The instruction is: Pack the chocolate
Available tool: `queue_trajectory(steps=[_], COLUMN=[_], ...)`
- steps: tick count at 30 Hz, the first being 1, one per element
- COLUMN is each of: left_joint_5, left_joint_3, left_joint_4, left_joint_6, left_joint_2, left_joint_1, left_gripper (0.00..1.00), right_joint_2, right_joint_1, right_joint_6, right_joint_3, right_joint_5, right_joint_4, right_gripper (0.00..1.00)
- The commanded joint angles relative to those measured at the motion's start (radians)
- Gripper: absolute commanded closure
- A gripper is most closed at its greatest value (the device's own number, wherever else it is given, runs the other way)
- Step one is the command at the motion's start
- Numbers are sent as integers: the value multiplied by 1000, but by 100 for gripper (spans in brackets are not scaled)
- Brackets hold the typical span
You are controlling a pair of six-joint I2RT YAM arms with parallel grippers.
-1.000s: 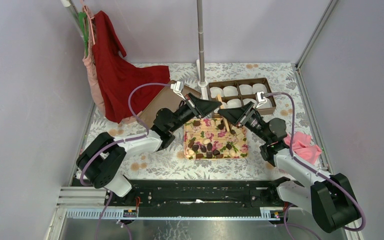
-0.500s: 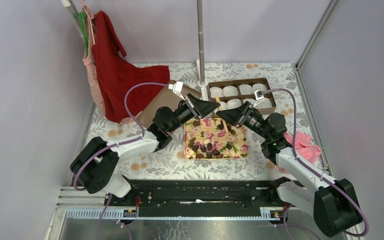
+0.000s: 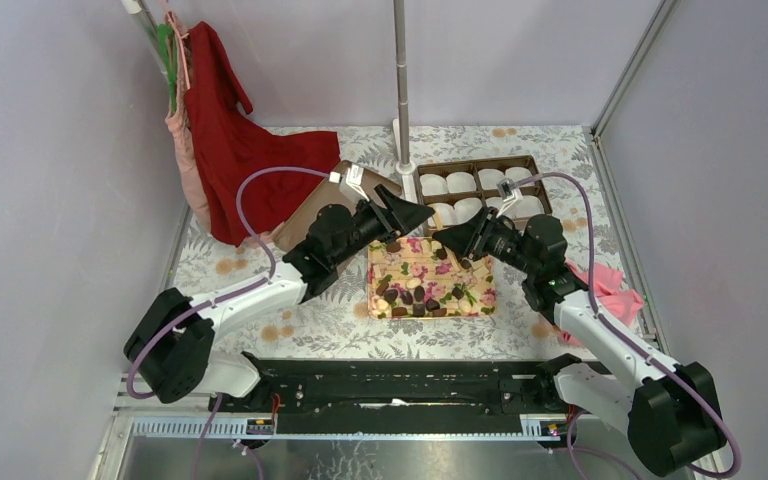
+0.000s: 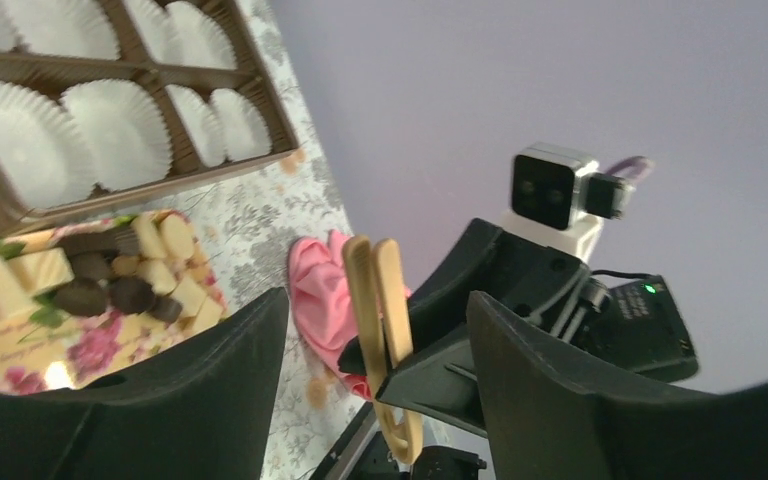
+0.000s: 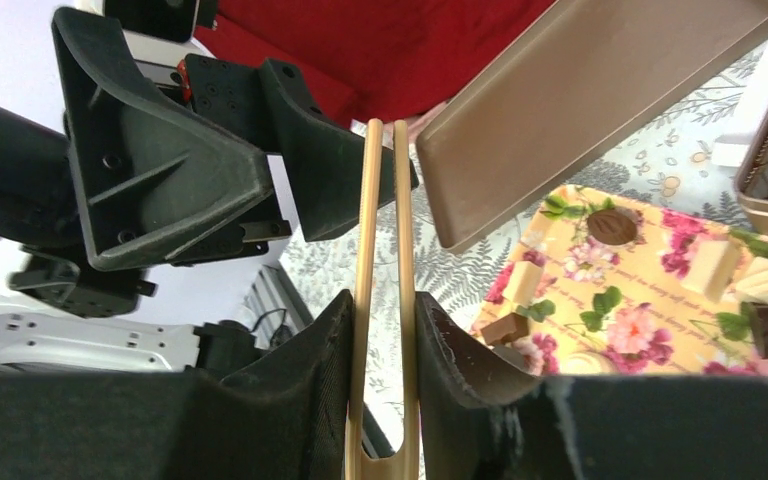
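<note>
The left arm (image 3: 260,290) comes up from its base at the near left and bends in toward the middle. The left pincer (image 3: 422,213) points to the right. Its two black fingers (image 4: 190,390) stand wide apart and press on nothing. The right arm (image 3: 600,330) comes up from the near right and bends in toward the middle too. The right pincer (image 5: 385,300) points to the left and squeezes thin wooden tongs (image 5: 382,200) between its fingers. The two pincers face each other, tip close to tip.
</note>
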Motion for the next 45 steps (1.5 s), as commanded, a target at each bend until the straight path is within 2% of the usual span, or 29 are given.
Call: queue_trajectory(steps=[1, 11, 29, 33, 39, 45], left_joint_5=[-64, -39, -68, -79, -90, -102], left_joint_3=[76, 129, 97, 80, 56, 11], left_joint_4=[-203, -247, -294, -286, -273, -234], left_joint_6=[19, -62, -150, -170, -193, -229], left_joint_2=[-15, 53, 73, 69, 55, 37], left_joint_1=[-8, -7, -14, -16, -17, -15], left_gripper=[25, 26, 50, 60, 71, 88], right_joint_2=[-4, 19, 93, 113, 124, 102], right_joint_1=[17, 106, 308, 345, 364, 366], right_joint_6=[-128, -313, -533, -557, -567, -558], right_joint_3=[77, 157, 254, 269, 276, 284], right_joint_5=[25, 135, 458, 516, 553, 521], right_joint_4=[-70, -240, -416, -428, -434, -441], right_gripper=[68, 68, 68, 68, 67, 59])
